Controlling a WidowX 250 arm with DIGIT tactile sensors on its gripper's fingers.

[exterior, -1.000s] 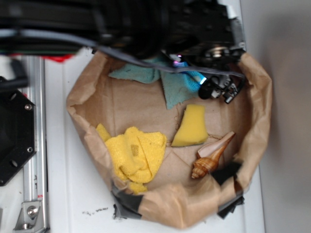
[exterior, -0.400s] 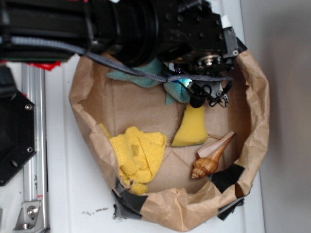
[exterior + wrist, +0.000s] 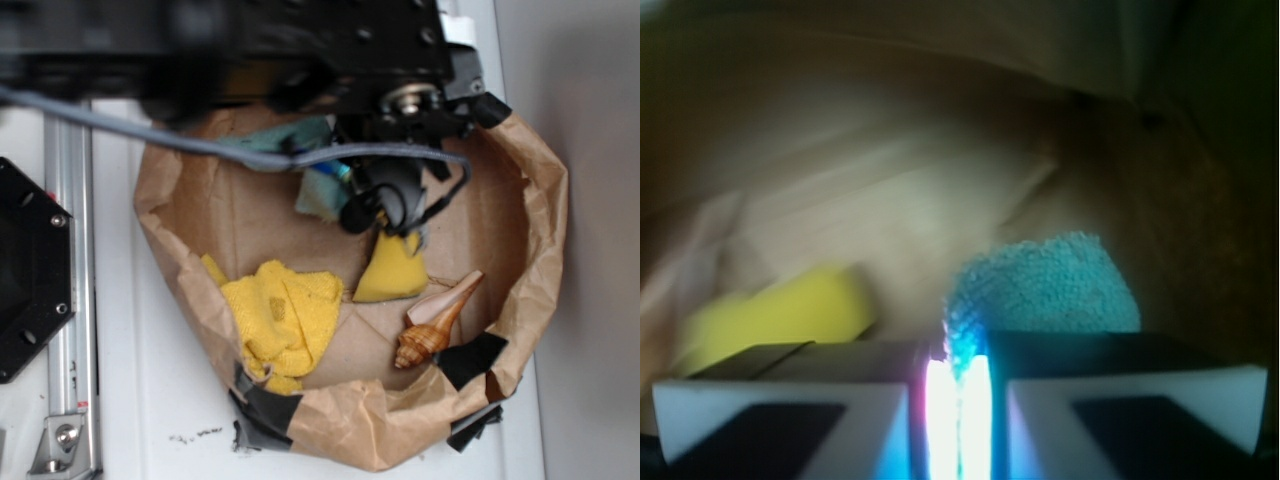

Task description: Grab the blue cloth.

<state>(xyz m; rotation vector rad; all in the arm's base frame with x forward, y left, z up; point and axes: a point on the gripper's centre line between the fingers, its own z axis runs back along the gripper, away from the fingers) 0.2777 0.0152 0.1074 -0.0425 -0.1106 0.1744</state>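
The blue cloth [image 3: 322, 188] is a pale teal terry rag at the back of the brown paper basin [image 3: 535, 230], mostly hidden under the black arm. My gripper [image 3: 345, 190] is shut on it. In the wrist view the two pads are closed together with a fold of the blue cloth [image 3: 1045, 290] pinched between them at the gripper's tip [image 3: 958, 375]; the cloth bulges out ahead and to the right.
A yellow sponge wedge [image 3: 392, 270] lies just below the gripper, also in the wrist view [image 3: 780, 315]. A bright yellow cloth [image 3: 280, 320] is at the front left, a spiral seashell [image 3: 435, 322] at the front right. Black tape [image 3: 470, 358] patches the rim.
The arm has moved left and forward over the basin with the blue cloth in the jaws; the cloth has bunched up and left its flat spread at the back.
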